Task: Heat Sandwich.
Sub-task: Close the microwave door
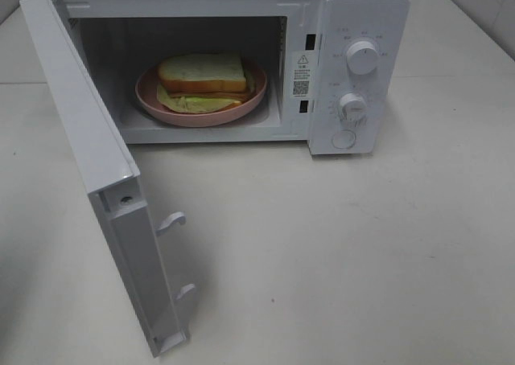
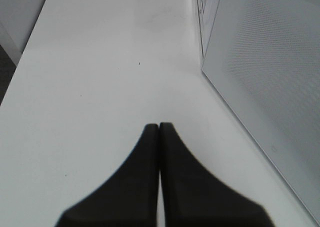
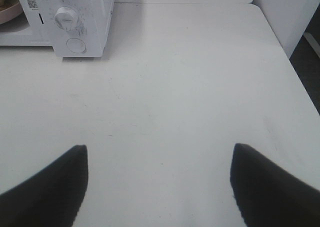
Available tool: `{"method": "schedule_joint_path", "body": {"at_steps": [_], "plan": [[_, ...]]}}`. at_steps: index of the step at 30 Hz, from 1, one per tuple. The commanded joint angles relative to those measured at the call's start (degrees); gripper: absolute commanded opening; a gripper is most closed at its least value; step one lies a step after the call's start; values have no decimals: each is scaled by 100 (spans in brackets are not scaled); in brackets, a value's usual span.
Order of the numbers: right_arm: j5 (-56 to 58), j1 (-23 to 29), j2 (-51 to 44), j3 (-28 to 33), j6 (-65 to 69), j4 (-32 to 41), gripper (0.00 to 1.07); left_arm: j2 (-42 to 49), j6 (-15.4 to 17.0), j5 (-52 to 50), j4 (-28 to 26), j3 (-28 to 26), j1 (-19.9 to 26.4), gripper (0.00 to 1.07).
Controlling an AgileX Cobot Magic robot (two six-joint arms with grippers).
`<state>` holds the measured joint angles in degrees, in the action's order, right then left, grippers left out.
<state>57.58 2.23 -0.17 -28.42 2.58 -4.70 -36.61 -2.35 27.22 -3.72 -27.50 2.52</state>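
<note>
pressing together with no gap, the fingertips of the left gripper (image 2: 159, 129) are closed on nothing, low over the table (image 2: 100, 77) and just beside the outer face of the door (image 2: 270, 77); the right gripper (image 3: 158, 148) is spread wide and empty, well apart from the microwave (image 3: 95, 17); neither arm shows in the high view, so how near they truly sit is hard to judge.

the door hangs wide open, its two latch hooks (image 1: 171, 220) pointing out—closing it looks like the step in hand; i'd push with the shut fingers flat on the outer panel near the free edge, slowly along the hinge's arc, until the hooks seat, without shoving the whole oven back.

further in, the sandwich (image 1: 203, 74) sits on the pink plate (image 1: 153, 100) inside the cavity, already loaded; beyond that wait the upper knob (image 1: 363, 57) and lower knob (image 1: 352, 104)—their markings are too small to read; the door's outer face is hidden from above, and the right wrist view catches only a sliver of plate.
</note>
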Motion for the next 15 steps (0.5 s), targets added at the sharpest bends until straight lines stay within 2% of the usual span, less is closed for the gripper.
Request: {"method": "schedule_joint_path", "body": {"at_steps": [1,3,7,8,10,12,15], "plan": [[-46,-23,-166,6,-57,0,75,-97,-29,-773,17,252,23,0],[-46,-23,-166,6,-57,0,75,-155,-29,-1753,17,613,23,0],[-46,-23,-166,6,-57,0,75,-155,-29,-2595,40,991,23,0],[-46,-23,-166,6,-57,0,75,-172,-29,-3197,126,1255,23,0],[-46,-23,-166,6,-57,0,75,-206,-29,-3432,178,1358,23,0],[-46,-23,-166,6,-57,0,75,-430,-29,-4286,413,1656,23,0],[-46,-23,-166,6,-57,0,75,-665,0,-4572,516,1725,23,0]]}}
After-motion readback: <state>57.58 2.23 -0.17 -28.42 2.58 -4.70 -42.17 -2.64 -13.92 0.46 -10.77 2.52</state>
